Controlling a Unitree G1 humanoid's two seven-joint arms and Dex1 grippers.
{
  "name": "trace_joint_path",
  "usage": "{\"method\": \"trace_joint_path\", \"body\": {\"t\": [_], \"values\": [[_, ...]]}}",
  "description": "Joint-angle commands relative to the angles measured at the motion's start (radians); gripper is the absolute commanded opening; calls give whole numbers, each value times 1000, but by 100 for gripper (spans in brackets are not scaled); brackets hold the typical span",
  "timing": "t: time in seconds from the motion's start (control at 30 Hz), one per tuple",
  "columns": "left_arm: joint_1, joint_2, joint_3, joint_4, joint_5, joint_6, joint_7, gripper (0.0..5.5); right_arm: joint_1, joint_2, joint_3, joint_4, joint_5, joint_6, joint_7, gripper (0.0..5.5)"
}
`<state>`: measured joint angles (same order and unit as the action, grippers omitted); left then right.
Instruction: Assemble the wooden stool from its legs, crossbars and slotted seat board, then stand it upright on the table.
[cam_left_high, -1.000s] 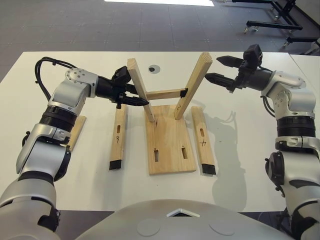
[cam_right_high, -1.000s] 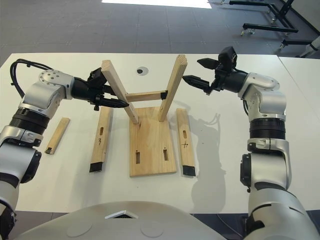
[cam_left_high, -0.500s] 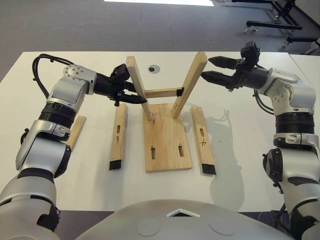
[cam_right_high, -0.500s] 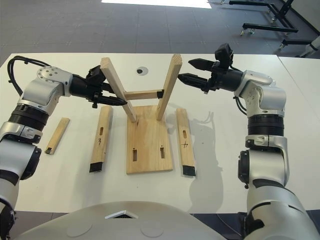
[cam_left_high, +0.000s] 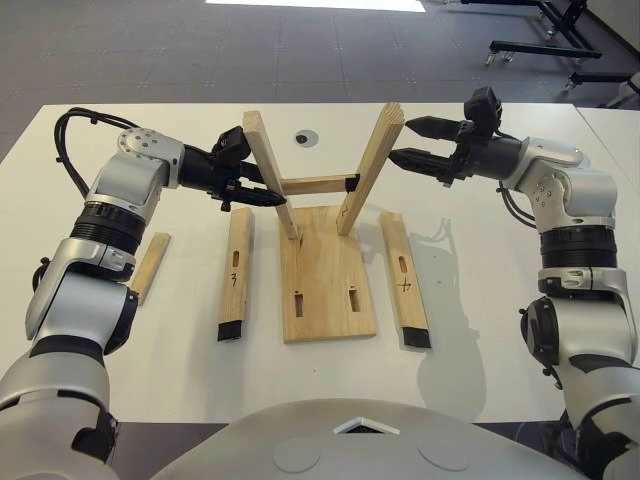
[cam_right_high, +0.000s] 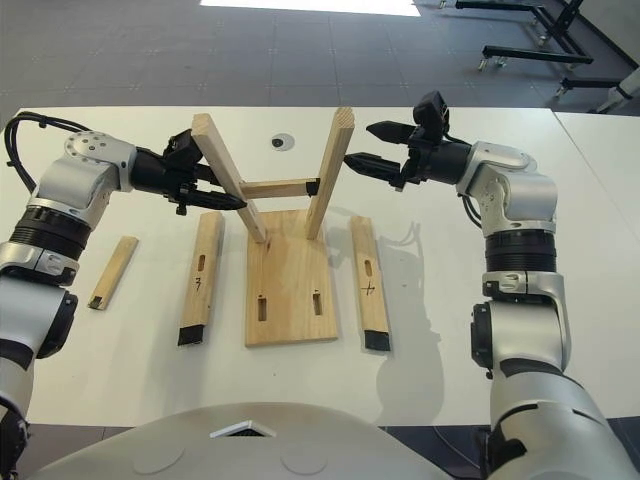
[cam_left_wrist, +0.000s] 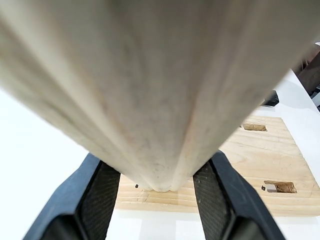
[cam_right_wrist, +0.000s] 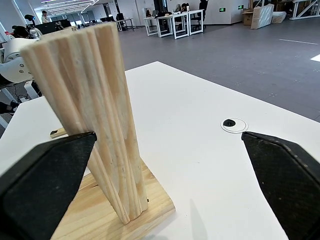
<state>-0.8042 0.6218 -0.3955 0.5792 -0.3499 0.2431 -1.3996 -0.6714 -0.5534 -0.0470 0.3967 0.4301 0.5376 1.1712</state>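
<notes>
While the left gripper (cam_left_high: 268, 197) clamps the left leg (cam_left_high: 260, 155), presumably to steady the leg-and-crossbar (cam_left_high: 318, 185) frame standing in the seat board (cam_left_high: 330, 300) mid-table, the right gripper (cam_left_high: 402, 140) hangs wide open just beside the right leg (cam_left_high: 372, 165). My guess is it's ready to brace that side.

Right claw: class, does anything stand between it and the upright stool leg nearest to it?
Nothing visible does. The open right claw sits beside the upper end of the right leg, with only air between them. The crossbar joins that leg lower, on its other side.

Loose left leg (cam_left_high: 234, 276): 3 — loose right leg (cam_left_high: 404, 288): +.
</notes>
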Motion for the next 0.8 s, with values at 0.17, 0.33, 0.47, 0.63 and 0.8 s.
{"method": "trace_joint_path", "body": {"t": [0.17,0.33,0.47,0.63,0.8], "values": [[39,-130,-89,45,197,-4,86,294,4,121,134,-152,9,-9,27,540],[37,-146,-20,79,233,-45,127,363,14,80,106,-121,-17,-51,19,540],[27,-134,27,91,250,-71,134,426,13,35,74,-67,-44,-113,4,540],[24,-122,68,91,269,-90,138,494,3,-3,51,-15,-74,-176,-12,540],[60,-104,93,20,267,-73,126,524,-19,-16,30,44,-119,-238,-78,540]]}}
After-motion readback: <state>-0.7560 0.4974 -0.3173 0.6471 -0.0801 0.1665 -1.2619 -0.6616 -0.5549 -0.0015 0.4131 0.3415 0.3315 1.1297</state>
